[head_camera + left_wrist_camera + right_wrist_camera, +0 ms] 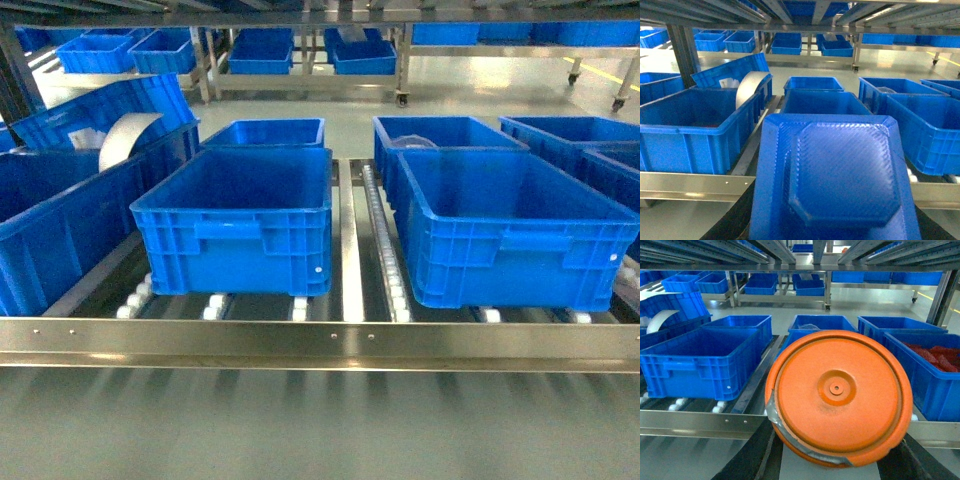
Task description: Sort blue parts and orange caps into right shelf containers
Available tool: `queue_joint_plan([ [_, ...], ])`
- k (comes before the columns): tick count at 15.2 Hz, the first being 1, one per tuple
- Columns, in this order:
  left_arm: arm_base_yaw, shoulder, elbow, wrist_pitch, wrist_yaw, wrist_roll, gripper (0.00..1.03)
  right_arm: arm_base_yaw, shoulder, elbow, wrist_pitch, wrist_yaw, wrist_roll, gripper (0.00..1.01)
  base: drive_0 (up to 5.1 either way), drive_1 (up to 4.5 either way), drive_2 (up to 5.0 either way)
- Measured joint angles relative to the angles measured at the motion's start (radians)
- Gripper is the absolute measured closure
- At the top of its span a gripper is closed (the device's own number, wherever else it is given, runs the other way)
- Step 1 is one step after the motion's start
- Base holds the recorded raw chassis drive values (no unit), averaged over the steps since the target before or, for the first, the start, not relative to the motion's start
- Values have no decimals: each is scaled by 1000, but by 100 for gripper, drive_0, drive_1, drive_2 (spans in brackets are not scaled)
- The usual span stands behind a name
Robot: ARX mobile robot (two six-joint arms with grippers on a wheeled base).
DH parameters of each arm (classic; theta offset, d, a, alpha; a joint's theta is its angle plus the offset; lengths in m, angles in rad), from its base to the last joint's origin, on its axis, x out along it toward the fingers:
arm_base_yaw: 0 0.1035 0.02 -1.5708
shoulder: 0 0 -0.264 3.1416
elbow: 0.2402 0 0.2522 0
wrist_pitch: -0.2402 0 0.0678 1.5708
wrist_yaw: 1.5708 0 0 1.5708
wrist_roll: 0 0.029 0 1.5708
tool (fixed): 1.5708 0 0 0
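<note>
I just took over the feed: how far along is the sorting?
Partly done, it seems: red-orange pieces already lie in the far-right crate. In hand: the left tool carries a blue part, the right tool an orange cap. Both are short of the shelf rail. The two front crates look empty, so both drops remain.

The shelf [300,342] is a steel flow rack with a flat front rail, white rollers [213,306] and a centre roller track [378,225]. Two blue crates sit at the front on the rollers, the left crate [235,232] and the right crate [505,240] on either side of the centre track, each with a further crate [265,133] directly behind it. More crates stand in the lanes to the left [60,225] and right [600,150].
</note>
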Motion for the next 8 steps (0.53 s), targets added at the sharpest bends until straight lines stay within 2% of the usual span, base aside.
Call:
queue_joint_plan([
  [8, 0, 0, 0, -1, -1, 0, 61, 0, 0, 0, -2, 1, -1, 58, 0, 0, 0],
])
